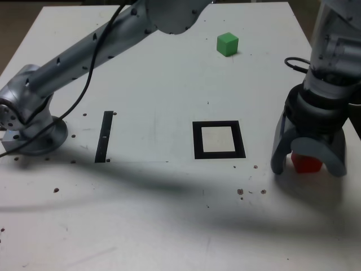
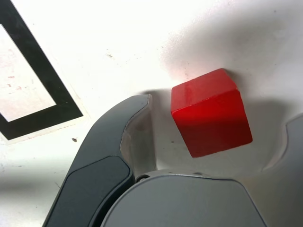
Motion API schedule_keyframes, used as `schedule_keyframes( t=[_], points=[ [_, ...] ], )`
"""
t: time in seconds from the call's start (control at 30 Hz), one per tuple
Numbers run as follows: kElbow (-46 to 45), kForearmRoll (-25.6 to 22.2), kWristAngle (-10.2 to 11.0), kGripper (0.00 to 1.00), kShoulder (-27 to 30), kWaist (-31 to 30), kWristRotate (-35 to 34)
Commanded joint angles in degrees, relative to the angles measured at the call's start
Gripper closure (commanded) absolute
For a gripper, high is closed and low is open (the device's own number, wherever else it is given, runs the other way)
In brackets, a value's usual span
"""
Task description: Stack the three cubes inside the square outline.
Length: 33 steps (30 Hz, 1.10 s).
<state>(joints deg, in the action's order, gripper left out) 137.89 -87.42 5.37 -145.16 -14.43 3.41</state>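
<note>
End effector spreading jaws apart around red cube; green cube, well apart from end effector, showing only in exterior view.

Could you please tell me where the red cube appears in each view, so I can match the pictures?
Exterior view: the red cube is at the far right, slightly below mid-height, between the fingers of the hand.
Wrist view: just right of the picture's centre.
Shared landmark: the black square outline.
</note>
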Motion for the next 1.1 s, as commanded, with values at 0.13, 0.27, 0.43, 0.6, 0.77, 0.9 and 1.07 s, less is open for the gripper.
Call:
schedule_keyframes(
  t=[0.13,0.27,0.43,0.6,0.77,0.9,1.07],
  points=[
    [-0.09,0.08,-0.29,0.17,-0.14,0.26,0.11],
    [-0.08,0.06,-0.54,0.20,-0.24,0.43,0.11],
    [-0.07,-0.05,-1.07,0.27,-0.46,0.67,0.11],
    [0.27,0.02,-1.15,0.43,-0.48,0.87,0.11],
    [0.82,0.53,-1.13,0.60,-0.49,0.89,-0.16],
    [0.69,1.10,-1.13,0.67,-0.51,0.89,-0.54],
    [0.63,1.29,-1.07,0.72,-0.41,0.89,-0.68]
  ],
)
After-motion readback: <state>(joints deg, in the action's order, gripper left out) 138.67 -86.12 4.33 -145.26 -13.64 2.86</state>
